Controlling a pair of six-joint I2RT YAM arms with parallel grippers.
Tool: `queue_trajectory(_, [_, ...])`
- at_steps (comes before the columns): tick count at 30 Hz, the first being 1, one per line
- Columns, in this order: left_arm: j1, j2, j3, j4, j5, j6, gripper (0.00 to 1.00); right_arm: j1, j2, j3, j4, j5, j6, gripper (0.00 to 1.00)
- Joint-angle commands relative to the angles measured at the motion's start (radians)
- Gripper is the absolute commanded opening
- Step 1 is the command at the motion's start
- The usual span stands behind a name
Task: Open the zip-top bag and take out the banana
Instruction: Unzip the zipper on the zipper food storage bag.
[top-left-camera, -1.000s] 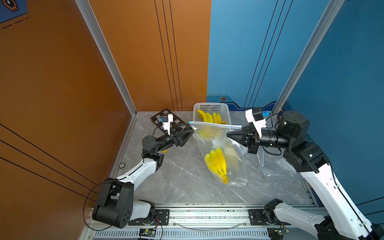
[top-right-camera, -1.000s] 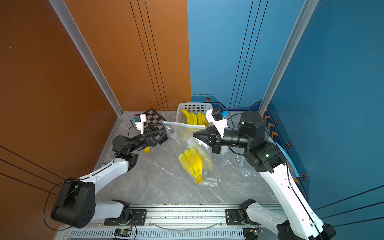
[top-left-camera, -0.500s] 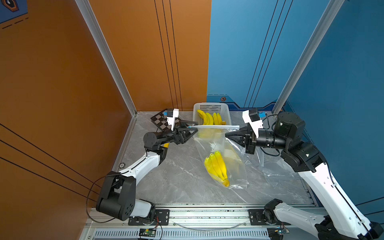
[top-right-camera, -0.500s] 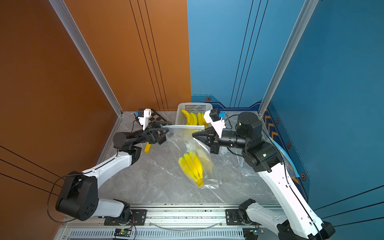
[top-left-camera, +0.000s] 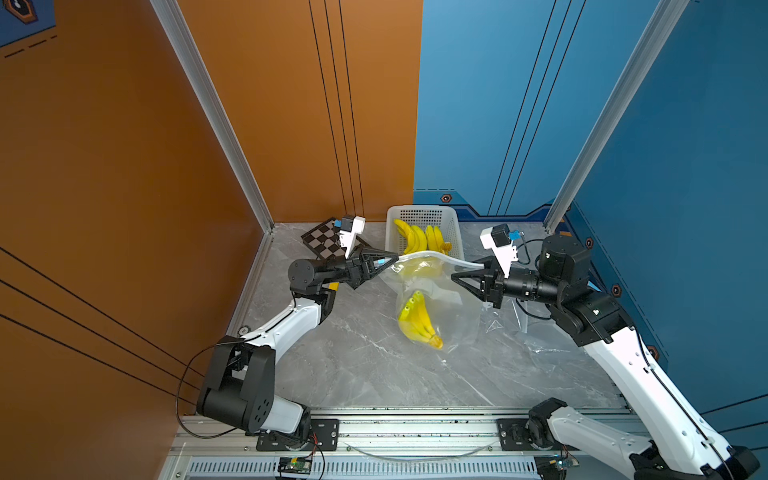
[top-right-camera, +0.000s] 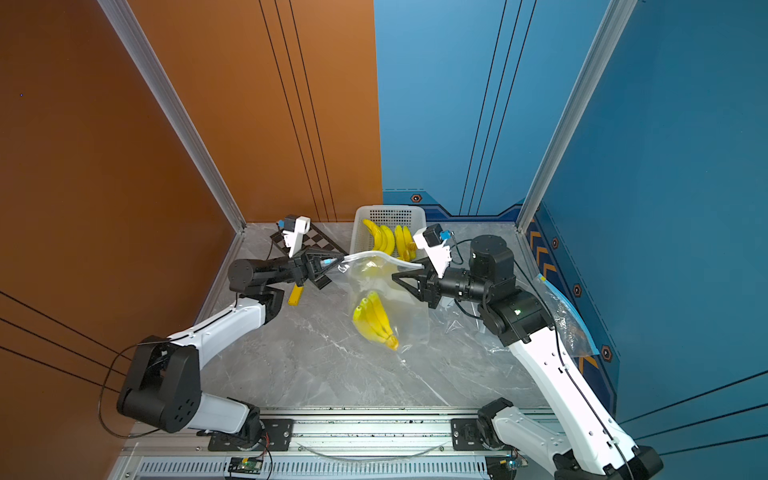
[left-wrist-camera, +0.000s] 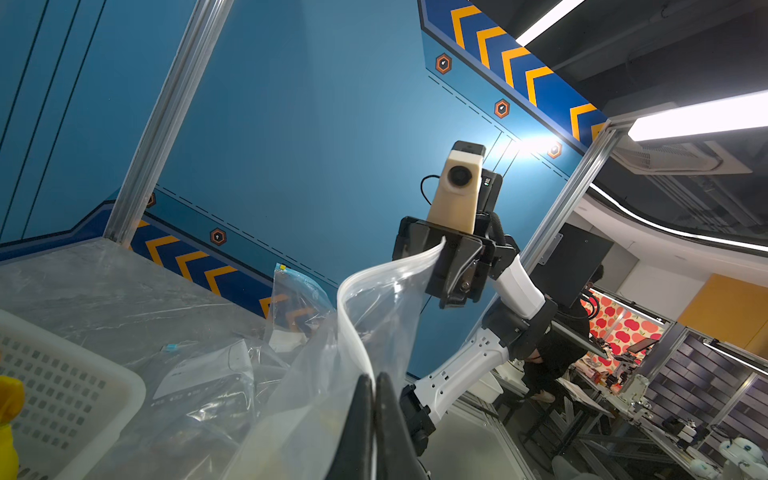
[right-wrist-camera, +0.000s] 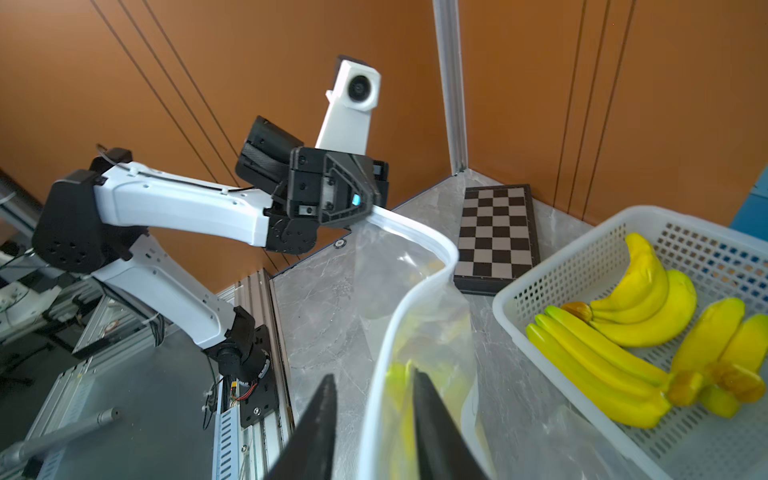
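A clear zip-top bag (top-left-camera: 451, 309) (top-right-camera: 409, 316) hangs between my two grippers, and a yellow banana bunch (top-left-camera: 417, 322) (top-right-camera: 374, 322) hangs in its lower part above the table. My left gripper (top-left-camera: 392, 259) (top-right-camera: 340, 261) (left-wrist-camera: 375, 378) is shut on the left end of the bag's white zip strip (left-wrist-camera: 353, 316). My right gripper (top-left-camera: 455, 276) (top-right-camera: 395, 276) (right-wrist-camera: 372, 378) stands open at the other end. The zip strip (right-wrist-camera: 419, 299) runs slack between its parted fingers and curves in an S.
A white basket (top-left-camera: 390, 232) (right-wrist-camera: 540, 274) holding more bananas stands at the back, just behind the bag. A checkerboard (top-left-camera: 322, 241) lies at the back left, a yellow block (top-right-camera: 296, 293) under my left arm. Empty clear bags (top-left-camera: 511, 324) (top-right-camera: 569, 316) lie at the right.
My left gripper has shut on the bag's left end. My right gripper, which was shut on the strip, has opened. The zip strip has gone from straight to slack and curved.
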Motion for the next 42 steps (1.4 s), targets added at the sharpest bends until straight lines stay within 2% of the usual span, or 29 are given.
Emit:
queue_trajectory(1, [-0.003, -0.052, 0.002, 0.030, 0.052, -0.022, 0.03, -0.042, -0.093, -0.016, -0.058, 0.137, 0.025, 0.64])
queue_trajectory(4, [-0.026, -0.069, 0.002, 0.025, 0.080, -0.037, 0.03, -0.059, -0.117, 0.049, -0.182, 0.145, -0.062, 0.65])
queue_trajectory(7, [-0.043, -0.089, -0.003, 0.021, 0.102, -0.051, 0.03, -0.026, -0.056, 0.191, -0.363, 0.128, -0.178, 0.63])
queue_trajectory(13, [-0.064, -0.132, -0.035, -0.034, 0.135, -0.033, 0.03, 0.202, 0.157, 0.511, -0.666, 0.237, -0.363, 0.63])
queue_trajectory(18, [-0.071, -0.139, -0.034, -0.050, 0.148, -0.036, 0.03, 0.290, 0.317, 0.671, -0.835, 0.216, -0.459, 0.63])
queue_trajectory(22, [-0.081, -0.133, -0.024, -0.050, 0.158, -0.044, 0.04, 0.291, 0.399, 0.699, -0.866, 0.202, -0.523, 0.64])
queue_trajectory(27, [-0.085, -0.132, -0.023, -0.050, 0.163, -0.045, 0.04, 0.346, 0.499, 0.735, -0.867, 0.168, -0.548, 0.61])
queue_trajectory(33, [-0.084, -0.142, -0.034, -0.067, 0.175, -0.035, 0.04, 0.360, 0.560, 0.795, -0.864, 0.177, -0.553, 0.58])
queue_trajectory(34, [-0.083, -0.144, -0.036, -0.076, 0.178, -0.029, 0.04, 0.359, 0.564, 0.808, -0.864, 0.185, -0.553, 0.58])
queue_trajectory(36, [-0.081, -0.151, -0.045, -0.091, 0.181, -0.016, 0.04, 0.359, 0.567, 0.841, -0.864, 0.219, -0.552, 0.67])
queue_trajectory(38, [-0.079, -0.160, -0.052, -0.102, 0.181, -0.007, 0.04, 0.351, 0.565, 0.880, -0.864, 0.243, -0.547, 0.70])
queue_trajectory(42, [-0.080, -0.159, -0.048, -0.105, 0.182, -0.005, 0.04, 0.329, 0.573, 0.898, -0.868, 0.161, -0.534, 0.70])
